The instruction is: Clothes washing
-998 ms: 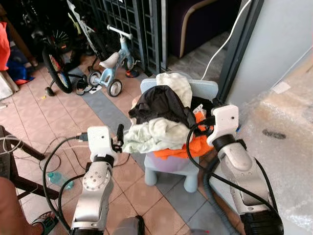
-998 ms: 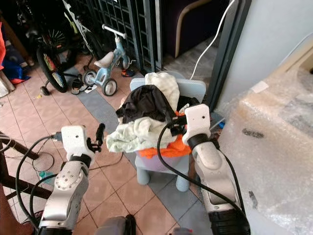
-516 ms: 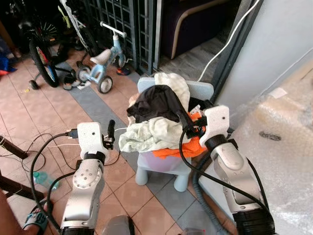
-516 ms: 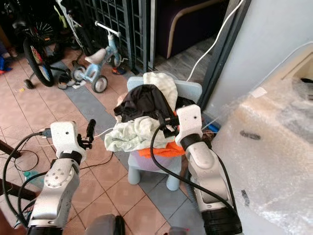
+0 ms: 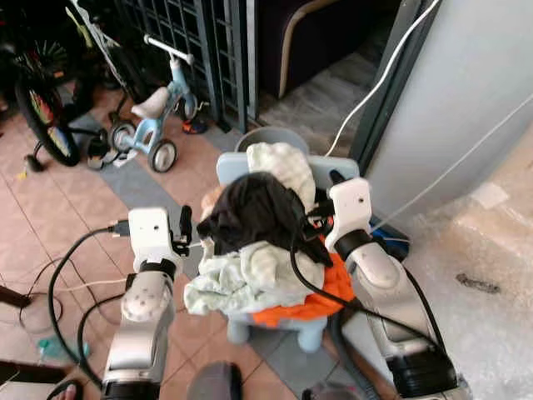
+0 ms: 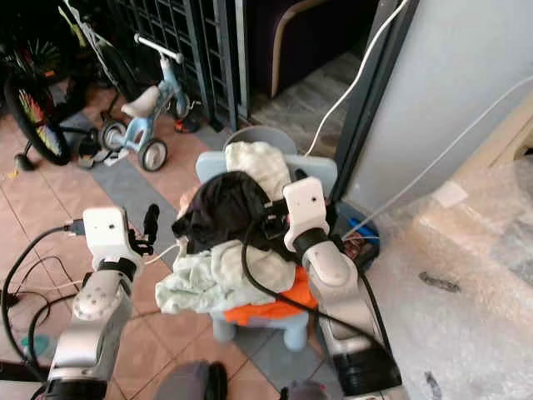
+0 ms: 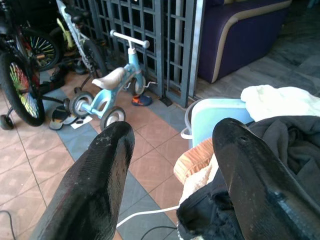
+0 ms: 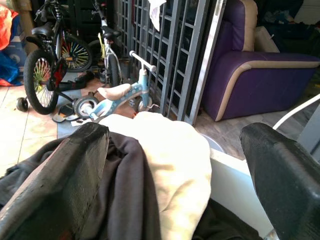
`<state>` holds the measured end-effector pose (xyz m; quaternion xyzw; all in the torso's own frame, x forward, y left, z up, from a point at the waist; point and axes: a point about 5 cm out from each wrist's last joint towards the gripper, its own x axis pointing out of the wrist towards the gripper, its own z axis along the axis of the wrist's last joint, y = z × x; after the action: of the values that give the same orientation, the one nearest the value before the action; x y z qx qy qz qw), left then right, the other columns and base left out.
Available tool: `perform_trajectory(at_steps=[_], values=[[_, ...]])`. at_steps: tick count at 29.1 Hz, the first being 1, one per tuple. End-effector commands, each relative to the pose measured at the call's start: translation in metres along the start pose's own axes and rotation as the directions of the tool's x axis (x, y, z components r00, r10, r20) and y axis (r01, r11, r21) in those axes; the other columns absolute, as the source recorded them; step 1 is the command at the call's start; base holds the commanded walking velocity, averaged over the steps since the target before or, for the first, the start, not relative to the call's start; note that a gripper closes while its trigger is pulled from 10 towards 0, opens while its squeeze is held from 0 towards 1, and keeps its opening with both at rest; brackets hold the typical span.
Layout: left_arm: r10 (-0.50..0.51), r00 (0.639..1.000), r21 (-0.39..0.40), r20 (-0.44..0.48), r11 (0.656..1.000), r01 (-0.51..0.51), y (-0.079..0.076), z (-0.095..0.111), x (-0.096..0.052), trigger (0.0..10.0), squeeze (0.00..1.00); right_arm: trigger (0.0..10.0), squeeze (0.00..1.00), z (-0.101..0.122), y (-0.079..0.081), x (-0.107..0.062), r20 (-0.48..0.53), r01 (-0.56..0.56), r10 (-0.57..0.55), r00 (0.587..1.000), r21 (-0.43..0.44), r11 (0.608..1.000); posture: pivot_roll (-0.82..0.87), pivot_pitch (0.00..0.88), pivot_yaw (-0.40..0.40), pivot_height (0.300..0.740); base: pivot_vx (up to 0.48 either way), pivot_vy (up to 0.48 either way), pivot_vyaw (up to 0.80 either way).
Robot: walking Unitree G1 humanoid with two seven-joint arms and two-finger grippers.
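A heap of clothes lies on a small pale blue chair [image 5: 230, 167]. A black garment is on top, a cream one behind it, then a pale green one [image 5: 241, 282] and an orange one [image 5: 323, 297]. My left gripper [image 5: 188, 227] is open just left of the heap, level with the black garment [image 7: 280, 145]. My right gripper [image 5: 321, 207] is open wide at the heap's right side, its fingers [image 8: 75, 170] spanning the black and cream [image 8: 170, 165] garments. Neither one holds cloth.
A blue tricycle [image 5: 155, 115] and a bicycle [image 5: 37, 104] stand at the back left before a dark metal grille [image 5: 204, 42]. A purple sofa [image 8: 250, 65] sits behind it. Something bubble-wrapped [image 5: 487, 258] is at the right. Cables [image 5: 62, 279] trail over the tiled floor.
The camera has moved in on the chair, so the heap sits lower and nearer. Both grippers are closer to the clothes, still open.
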<state>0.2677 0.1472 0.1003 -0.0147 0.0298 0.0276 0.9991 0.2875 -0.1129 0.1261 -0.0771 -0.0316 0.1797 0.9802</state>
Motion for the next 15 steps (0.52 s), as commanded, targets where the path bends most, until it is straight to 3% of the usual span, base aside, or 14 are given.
perform_trajectory(at_steps=[1, 3, 9, 13, 15], values=[[-0.005, 1.000, 0.003, 0.002, 1.000, 0.005, -0.004, 0.001, -0.003, 10.0, 0.00, 10.0, 0.00, -0.008, -0.002, -0.003, -0.032, -0.005, 0.005, 0.999, 0.009, 1.000, 0.00, 0.131, 0.027, 0.740, 0.000, 0.000, 0.00], [-0.007, 1.000, 0.001, 0.001, 1.000, 0.007, -0.004, 0.001, -0.003, 10.0, 0.00, 10.0, 0.00, -0.008, -0.002, -0.003, -0.034, -0.007, 0.007, 0.999, 0.012, 1.000, 0.00, 0.131, 0.027, 0.740, 0.000, 0.000, 0.00], [0.003, 0.999, 0.004, -0.033, 1.000, -0.003, 0.000, -0.002, -0.007, 10.0, 0.00, 10.0, 0.00, -0.027, 0.009, 0.004, -0.163, -0.130, 0.128, 0.978, -0.001, 0.992, 0.03, 0.131, 0.018, 0.740, 0.000, 0.000, 0.00], [-0.005, 0.999, -0.010, -0.051, 1.000, 0.004, 0.001, -0.002, -0.009, 10.0, 0.00, 10.0, 0.00, -0.038, 0.020, 0.014, -0.265, -0.281, 0.263, 0.928, -0.032, 0.959, 0.04, 0.138, 0.027, 0.740, 0.000, 0.000, 0.00], [-0.011, 0.998, -0.009, -0.058, 1.000, 0.010, 0.000, -0.002, -0.009, 10.0, 0.00, 10.0, 0.00, -0.041, 0.022, 0.020, -0.287, -0.304, 0.285, 0.915, -0.023, 0.952, 0.05, 0.147, 0.033, 0.740, 0.000, 0.000, 0.00]])
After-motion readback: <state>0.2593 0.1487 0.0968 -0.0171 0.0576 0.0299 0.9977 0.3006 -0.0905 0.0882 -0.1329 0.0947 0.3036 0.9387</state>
